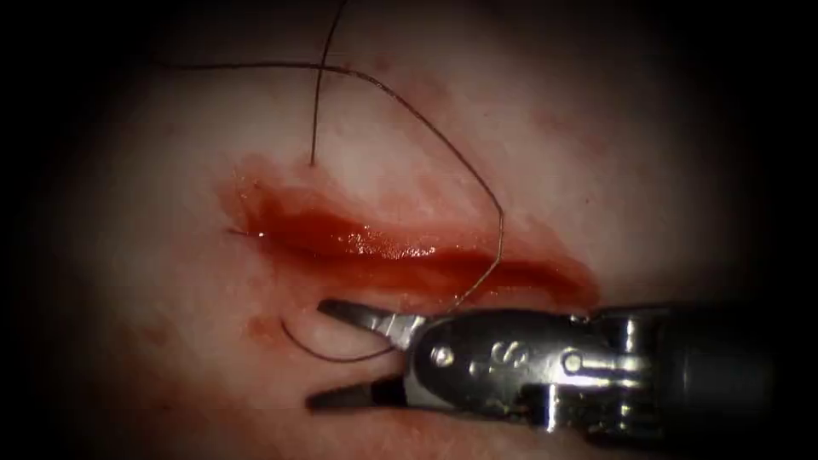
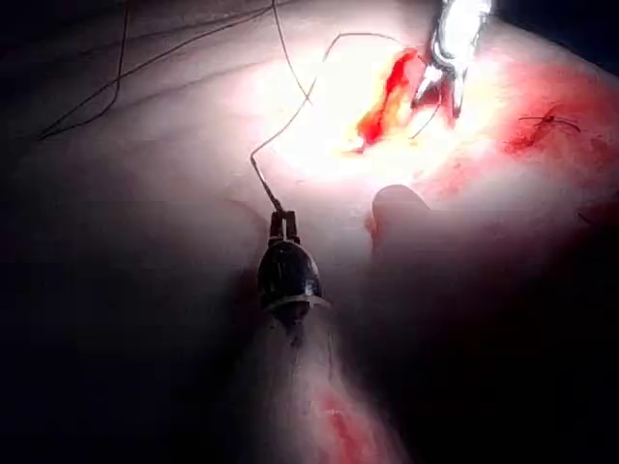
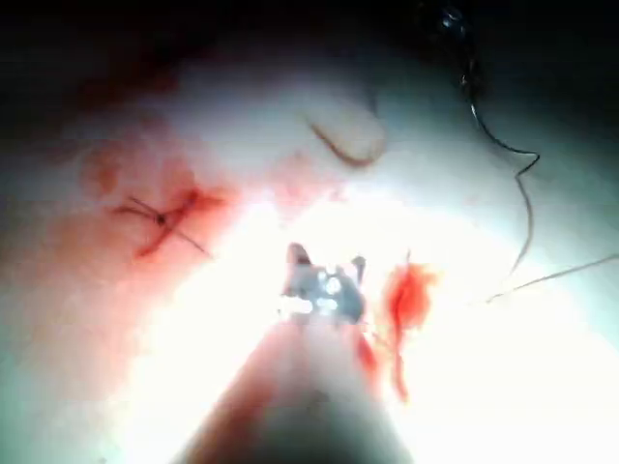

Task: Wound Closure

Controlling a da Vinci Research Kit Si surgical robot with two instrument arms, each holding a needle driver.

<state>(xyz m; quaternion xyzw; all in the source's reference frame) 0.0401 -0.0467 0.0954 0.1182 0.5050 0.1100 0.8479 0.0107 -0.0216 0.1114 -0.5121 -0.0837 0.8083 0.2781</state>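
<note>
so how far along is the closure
Done: one tied stitch with cut ends sits off to one side. In hand: the left claw is shut on the thread; the right claw is open and empty, straddling the thread's tail below the cut's left part. Whether the needle is in the tissue is unclear. Left: the cut gapes with red fluid, no stitch bridging it.

Curved thread tail coming out of tissue (image 1: 170, 281) below red cut (image 1: 400, 251)
</note>
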